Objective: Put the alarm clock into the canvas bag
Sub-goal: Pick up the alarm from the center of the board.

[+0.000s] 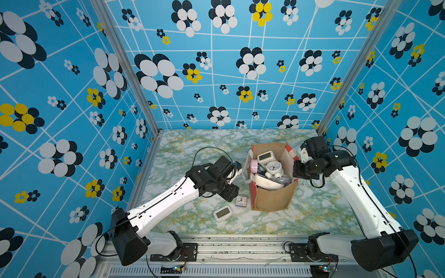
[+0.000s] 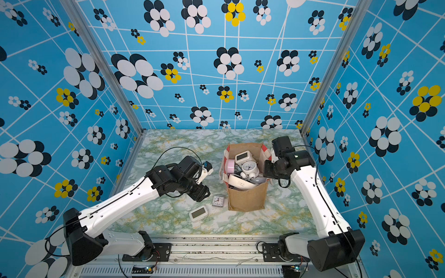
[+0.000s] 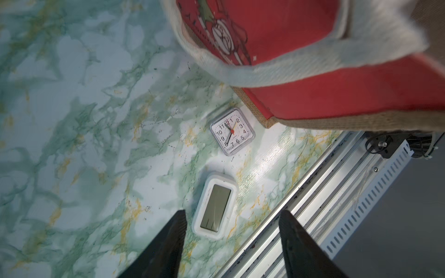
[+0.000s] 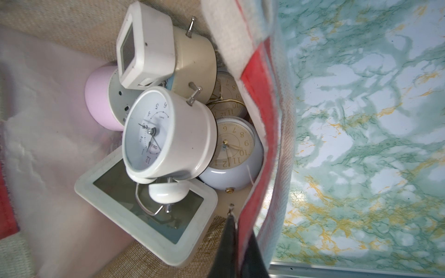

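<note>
Marble-print table point(image 1: 180, 139), canvas bag point(image 1: 272, 199), floral walls point(image 1: 212, 72)

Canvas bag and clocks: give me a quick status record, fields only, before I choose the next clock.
canvas bag: upright and open on the table
inside bag: several clocks, white twin-bell clock on top
outside bag: square analog clock just off the bag's front corner; white digital clock face up, nearer the front edge
left fingers: open, empty, above the two loose clocks
right fingers: shut on the bag's side rim
</note>
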